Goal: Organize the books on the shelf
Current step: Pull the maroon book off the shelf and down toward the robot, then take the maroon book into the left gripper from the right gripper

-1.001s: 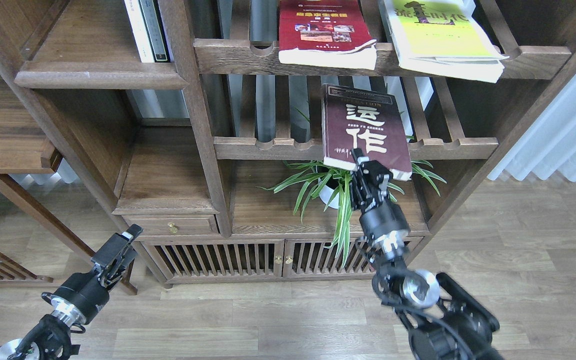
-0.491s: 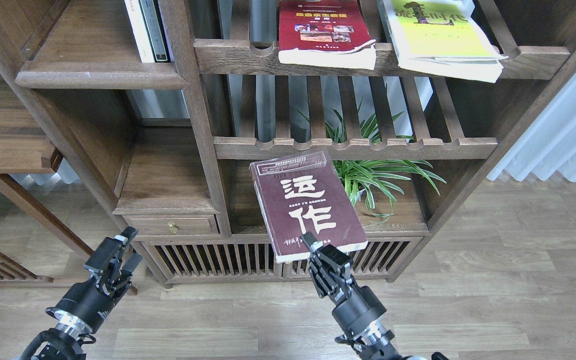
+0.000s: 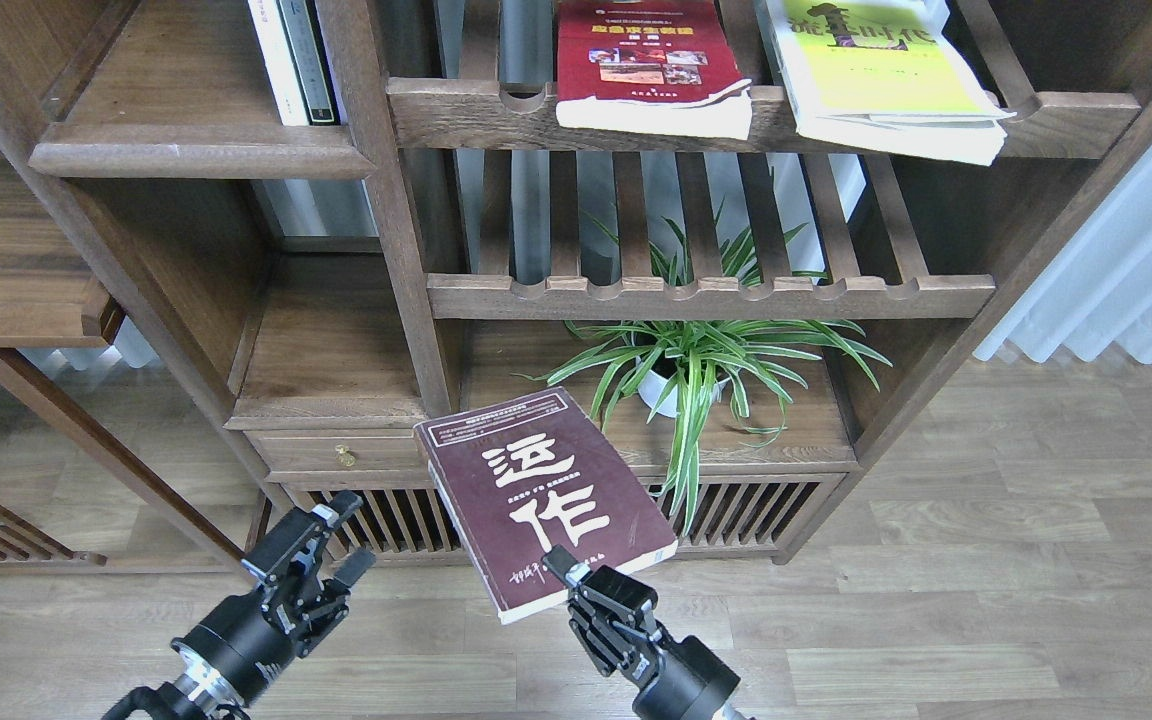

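Holding the maroon book (image 3: 544, 502) by the middle of its bottom edge, the right gripper (image 3: 576, 580) has its fingers closed on the cover, so the book stands out in the air, cover facing up, low in front of the bookcase and touching no board. I think it is gripped at this short edge so that the far end stays free to slide onto a board first.

The left gripper (image 3: 321, 535) hangs near the book's left side with its fingers apart and nothing between them; probably it waits to support or take the book.

The red book (image 3: 648, 62) and the yellow-green book (image 3: 881, 75) lie flat on the top slatted rack, both hanging a little over its front rail, which makes them easy to pinch from the front. The solid shelf (image 3: 201, 150), at the upper left, carries two upright books (image 3: 293, 60) near its right edge; the rest of its front lip shows bare wood, so I judge the books should go there. A green plant (image 3: 696, 370) stands on the low board behind the held book.
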{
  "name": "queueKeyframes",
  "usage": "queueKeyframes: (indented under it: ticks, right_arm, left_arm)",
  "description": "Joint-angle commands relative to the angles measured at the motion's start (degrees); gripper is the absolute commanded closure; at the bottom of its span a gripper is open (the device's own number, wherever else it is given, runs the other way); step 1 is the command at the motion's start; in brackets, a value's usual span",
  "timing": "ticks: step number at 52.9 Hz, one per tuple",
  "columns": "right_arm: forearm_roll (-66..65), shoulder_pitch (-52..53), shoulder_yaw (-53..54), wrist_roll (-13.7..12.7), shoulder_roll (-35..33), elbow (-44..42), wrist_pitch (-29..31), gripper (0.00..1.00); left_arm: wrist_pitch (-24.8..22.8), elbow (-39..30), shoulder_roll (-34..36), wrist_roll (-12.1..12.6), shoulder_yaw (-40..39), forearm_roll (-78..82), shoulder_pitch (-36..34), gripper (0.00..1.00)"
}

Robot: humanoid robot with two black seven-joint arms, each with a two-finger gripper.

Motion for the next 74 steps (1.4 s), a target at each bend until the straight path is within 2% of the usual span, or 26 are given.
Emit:
queueKeyframes:
  ticks: [1,15,29,36,45,50,57,61,74]
  right_arm:
    - [-1.5,-0.7,-0.7,-0.3,0.0,-0.1,0.0,0.94]
    - [-2.8,-1.3,-2.4,-0.4,0.0,-0.1,0.0,0.93]
    - [-5.9,-2.6,-3.8,-0.4,0.0,-0.1,0.0,0.92]
    - [-6.9,-3.4,-3.9,-0.4,0.0,-0.4,0.0,0.92]
    - [-7.5,-3.8,-4.5,-0.4,0.0,-1.3,0.0,0.91]
    - [-8.3,-3.9,-4.5,-0.4,0.0,-1.6,0.0,0.90]
    - [-8.6,-4.0,-4.6,-0.4,0.0,-2.2,0.0,0.90]
    - [-8.7,-4.1,-4.6,-0.4,0.0,-2.2,0.0,0.90]
    - [-9.1,-4.6,-4.6,-0.6,0.0,-2.2,0.0,0.90]
  left_arm:
    - [0.0,0.6,-1.3,-0.3,0.3,-0.1,0.1,0.00]
    - [0.0,0.6,-1.8,-0.3,0.8,-0.1,0.3,0.00]
    - [0.0,2.2,-2.2,-0.1,7.6,0.5,-1.8,0.00]
    - [0.0,3.2,-2.6,-0.1,8.5,0.5,-2.2,0.04]
    - [0.0,3.3,-2.5,-0.2,12.6,0.5,-2.6,0.03]
    - [0.0,3.3,-2.0,-0.2,14.2,0.6,-3.0,0.05]
    - [0.0,3.3,-1.8,-0.3,14.6,0.5,-2.9,0.16]
    - [0.0,3.4,-1.7,-0.3,14.6,0.5,-2.9,0.19]
    - [0.0,5.8,1.2,-0.3,14.1,-0.6,-5.9,0.18]
